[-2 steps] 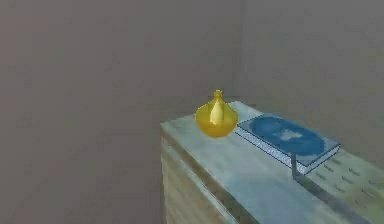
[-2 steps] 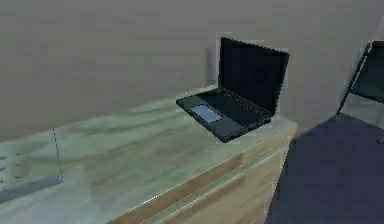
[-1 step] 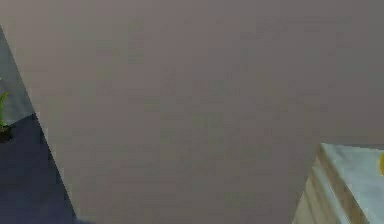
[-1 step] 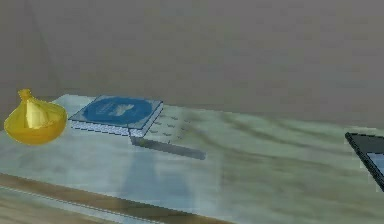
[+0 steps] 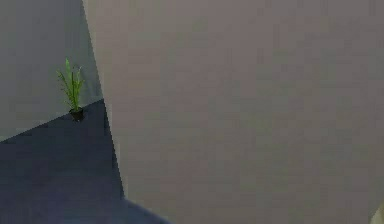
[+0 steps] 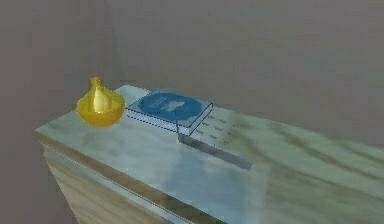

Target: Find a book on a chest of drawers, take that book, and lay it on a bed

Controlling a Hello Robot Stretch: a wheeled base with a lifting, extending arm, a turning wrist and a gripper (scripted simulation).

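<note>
A blue-covered book (image 6: pixel 170 107) lies flat on the pale wooden top of a chest of drawers (image 6: pixel 300 165), toward its back left part. A faint grey, see-through shape (image 6: pixel 212 140) lies on the top against the book's right end; I cannot make out what it is.
A yellow, round-bellied vessel (image 6: pixel 100 104) stands just left of the book near the top's left corner. Grey walls rise behind the chest. In the forward view a big beige wall (image 5: pixel 250 100) stands close ahead, with dark blue floor (image 5: pixel 50 160) and a potted plant (image 5: pixel 72 88) at the left.
</note>
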